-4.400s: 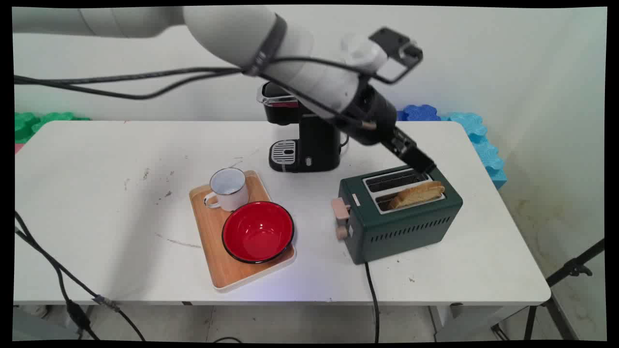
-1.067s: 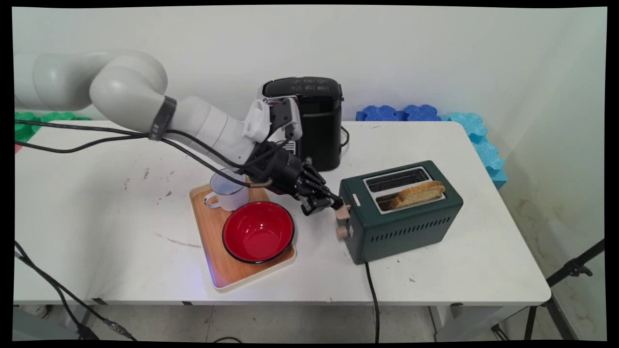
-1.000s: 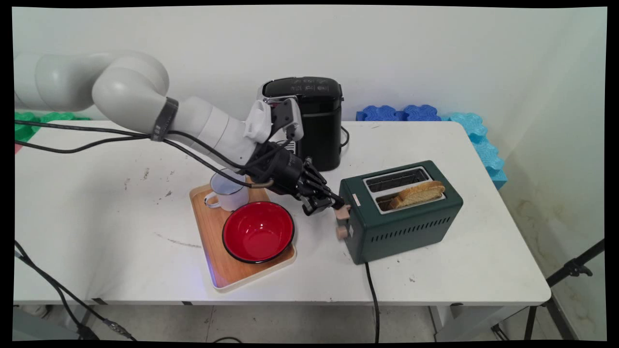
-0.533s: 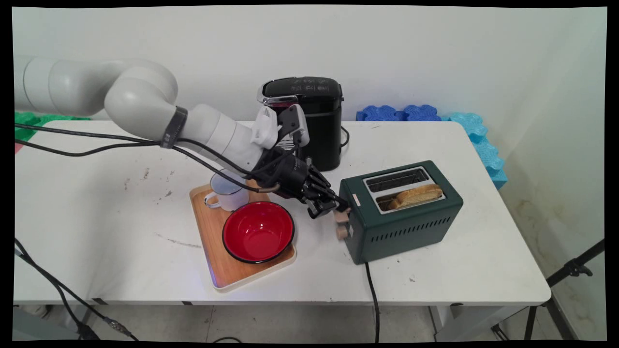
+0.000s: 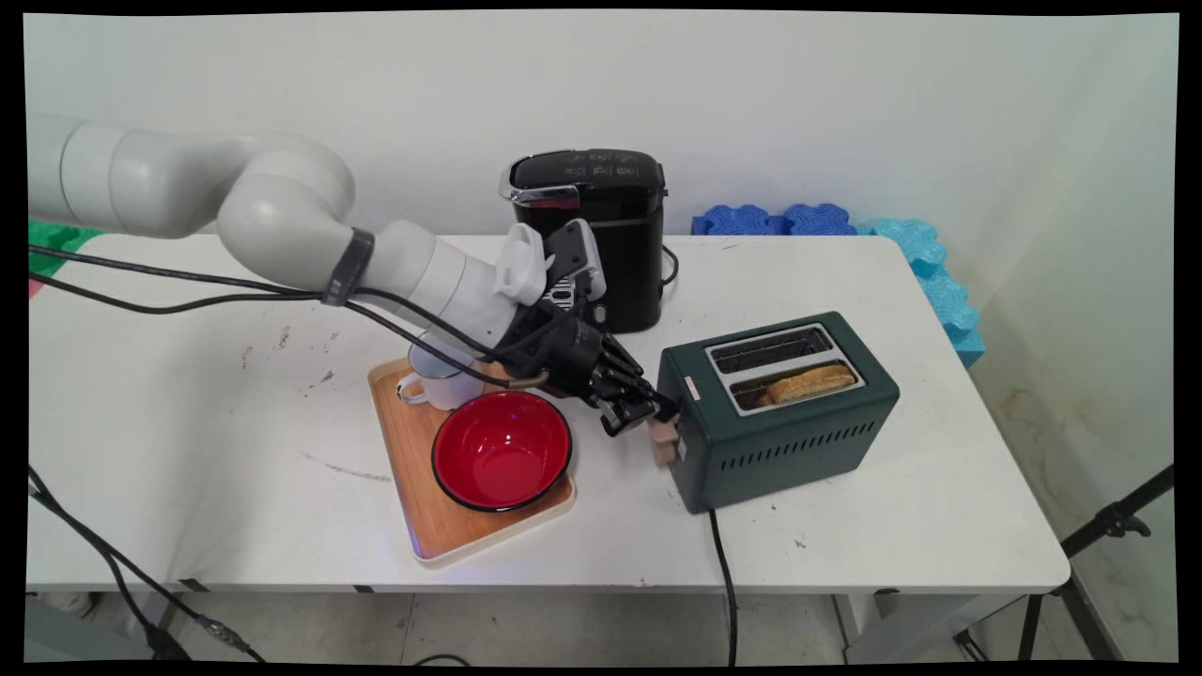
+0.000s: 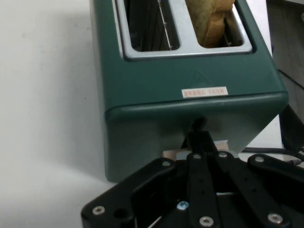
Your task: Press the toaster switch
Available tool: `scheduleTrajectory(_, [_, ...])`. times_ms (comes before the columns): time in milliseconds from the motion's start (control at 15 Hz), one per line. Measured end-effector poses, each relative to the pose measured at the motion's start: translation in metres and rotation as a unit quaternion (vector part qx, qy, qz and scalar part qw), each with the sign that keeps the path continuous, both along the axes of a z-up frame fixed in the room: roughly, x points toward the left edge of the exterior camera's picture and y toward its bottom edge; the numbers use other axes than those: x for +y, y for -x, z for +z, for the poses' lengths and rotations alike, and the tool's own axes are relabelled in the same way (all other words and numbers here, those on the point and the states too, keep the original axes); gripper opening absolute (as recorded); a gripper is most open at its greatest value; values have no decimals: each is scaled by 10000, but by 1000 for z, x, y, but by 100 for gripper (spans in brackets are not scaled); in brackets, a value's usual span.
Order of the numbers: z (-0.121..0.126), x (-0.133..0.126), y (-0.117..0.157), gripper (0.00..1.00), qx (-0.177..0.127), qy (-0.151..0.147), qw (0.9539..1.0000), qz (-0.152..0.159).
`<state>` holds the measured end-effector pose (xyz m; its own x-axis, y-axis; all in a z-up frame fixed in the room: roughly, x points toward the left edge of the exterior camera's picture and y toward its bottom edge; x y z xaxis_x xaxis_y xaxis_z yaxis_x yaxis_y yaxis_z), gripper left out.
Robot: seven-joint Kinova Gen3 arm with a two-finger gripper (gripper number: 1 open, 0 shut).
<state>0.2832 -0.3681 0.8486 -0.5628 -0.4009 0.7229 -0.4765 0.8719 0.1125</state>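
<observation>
A dark green two-slot toaster [image 5: 779, 432] stands on the right half of the white table. A slice of bread [image 5: 815, 383] sits low in its near slot, and the far slot holds nothing. My gripper [image 5: 648, 408] is shut, its fingertips pressing on top of the beige lever [image 5: 664, 437] at the toaster's left end. In the hand view the toaster [image 6: 190, 71] fills the frame with the bread [image 6: 211, 23] in its right slot. There my gripper [image 6: 197, 126] has its closed fingers against the end wall, over a sliver of the pale lever [image 6: 171, 154].
Left of the toaster, a wooden tray [image 5: 423, 507] carries a red bowl [image 5: 500, 449] and a white enamel mug [image 5: 437, 380], right under my arm. A black coffee machine [image 5: 601, 235] stands behind. The toaster's cord [image 5: 723, 582] hangs over the near edge. Blue foam [image 5: 920, 263] lies beyond the table's right end.
My gripper came from above the toaster's slots down to its left end and has pushed the lever downward. The bread has sunk lower into its slot.
</observation>
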Motion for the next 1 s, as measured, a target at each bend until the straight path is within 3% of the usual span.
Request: scheduleTrajectory(1000, [-21, 2, 3, 0, -89, -177, 9997, 167])
